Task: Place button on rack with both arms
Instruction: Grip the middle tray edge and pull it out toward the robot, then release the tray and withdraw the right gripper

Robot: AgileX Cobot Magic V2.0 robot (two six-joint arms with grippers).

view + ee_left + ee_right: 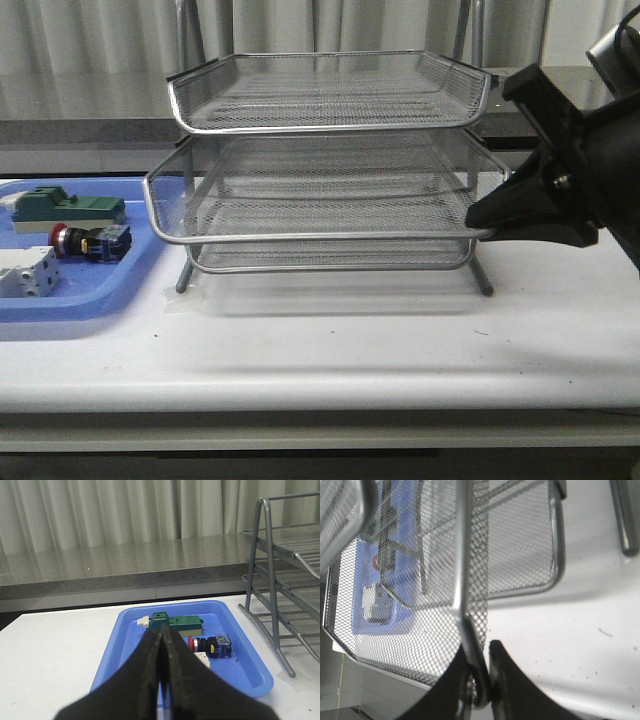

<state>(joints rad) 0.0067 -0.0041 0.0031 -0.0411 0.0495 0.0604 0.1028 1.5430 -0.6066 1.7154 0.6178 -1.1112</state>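
Button: I see the button (212, 645) lying on its side in the blue tray (250, 677), just ahead of my left gripper (161, 645) and a little to the rack side of it; nothing holds it.
Left gripper: the fingers are pressed together with no gap and nothing between them, hovering over the near part of the blue tray.
Right gripper: my right gripper (481, 680) is clamped on the rim wire at the front corner of the rack's middle tray; the wire runs straight down between the two fingers.
Rack: the rack (325, 165) stands on the white table (330, 350), the middle tray (310, 215) drawn out further toward me than the top one.
Step in hand: I judge the right arm is still pulling the tray out, and the pick-up is not yet done.
Next move: I would spread the left fingers, drop onto the button's body and close.
Neighbours: a green block (177, 622) lies just beyond the button, a white terminal block (202, 661) touching or nearly touching its near side.
In the way: those two crowd the button, so finger room is tight; the rack's leg (272, 585) stands well off to the side.
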